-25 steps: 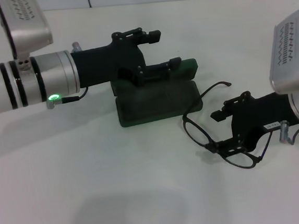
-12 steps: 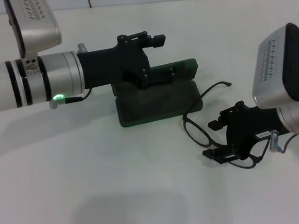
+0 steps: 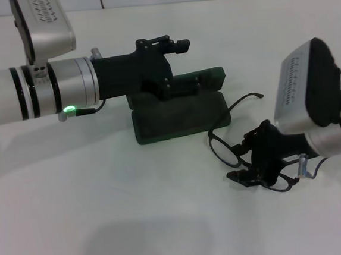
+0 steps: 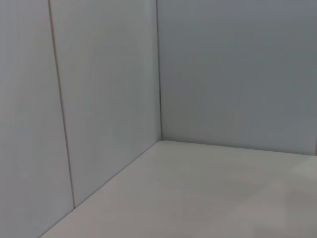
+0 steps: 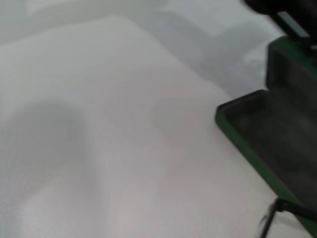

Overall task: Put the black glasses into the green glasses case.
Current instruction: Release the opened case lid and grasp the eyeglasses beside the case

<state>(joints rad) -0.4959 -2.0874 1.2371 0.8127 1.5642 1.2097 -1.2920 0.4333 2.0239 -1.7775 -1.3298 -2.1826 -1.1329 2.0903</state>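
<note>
Right jaws (image 3: 240, 160) lower — apparently closing on black glasses (image 3: 223, 148), green glasses case (image 3: 182, 121) unmoved

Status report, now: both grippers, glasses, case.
Left gripper at the green glasses case, open and empty above it. Right gripper low over the black glasses, on the table beside the case. Path clear.

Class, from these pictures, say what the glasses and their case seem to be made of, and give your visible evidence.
Black glasses: thin dark frame, likely plastic or coated metal; slim rims and clear lenses show the table through them. Green glasses case: looks like a rigid shell with a matte dark green covering; its raised lid keeps its shape, and the inside looks dull and dark, perhaps fabric-lined.
</note>
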